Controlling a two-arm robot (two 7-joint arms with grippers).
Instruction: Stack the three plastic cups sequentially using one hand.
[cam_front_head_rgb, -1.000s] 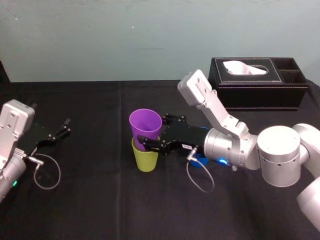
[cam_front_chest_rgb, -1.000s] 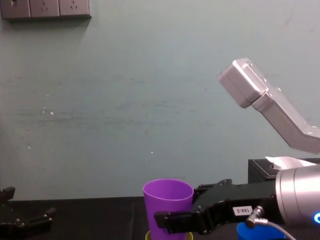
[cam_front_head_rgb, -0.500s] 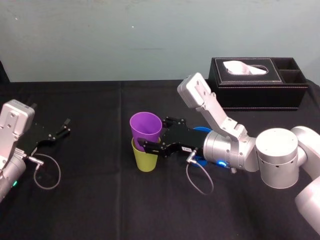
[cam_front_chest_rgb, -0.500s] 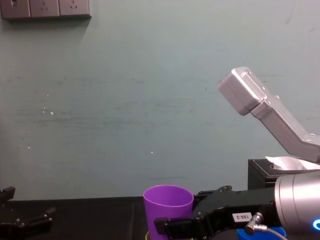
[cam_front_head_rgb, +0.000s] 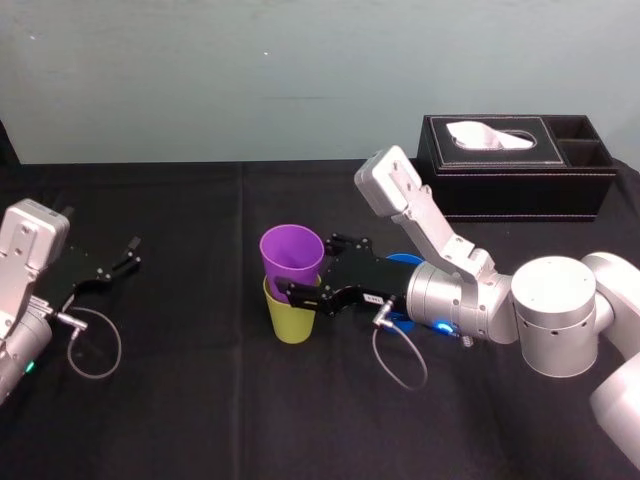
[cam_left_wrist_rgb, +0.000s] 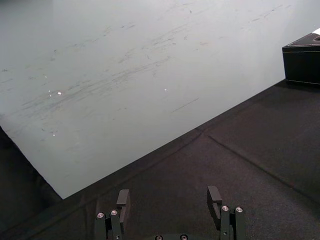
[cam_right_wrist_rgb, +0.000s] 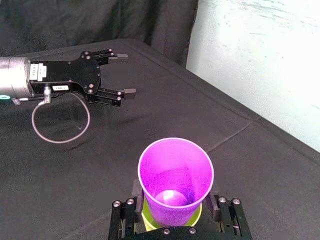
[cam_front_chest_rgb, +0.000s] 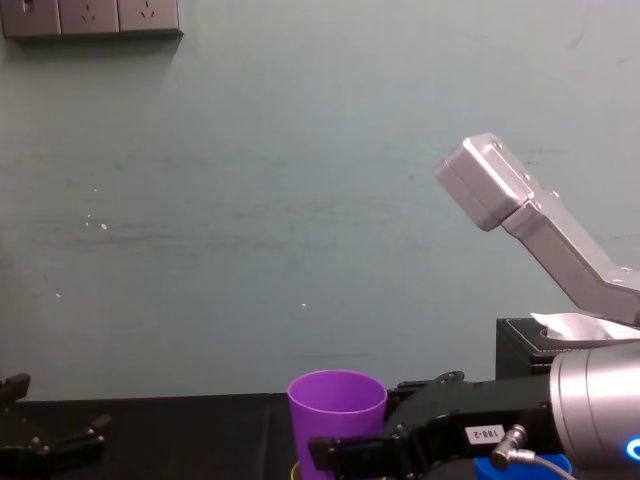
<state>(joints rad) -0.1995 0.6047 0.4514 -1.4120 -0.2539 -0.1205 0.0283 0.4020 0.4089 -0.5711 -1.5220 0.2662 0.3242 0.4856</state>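
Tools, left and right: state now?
Left black thin-fingered tool: open, empty.
Right black thin-fingered tool: opening around the purple tapered plastic cup, seated in the yellow-green plastic cup.

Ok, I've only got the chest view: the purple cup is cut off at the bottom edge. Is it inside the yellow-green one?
Observer: Yes. In the head view the purple cup sits upright in the yellow-green cup, its upper part standing well above that rim.
Operator: And the right end effector?
Observer: The right end effector has a finger on each side of the purple cup, just above the yellow-green rim.
Operator: Where's the blue one?
Observer: The blue cup is to the robot's right of the stack, mostly hidden under the right arm; the left end effector is parked at far left.
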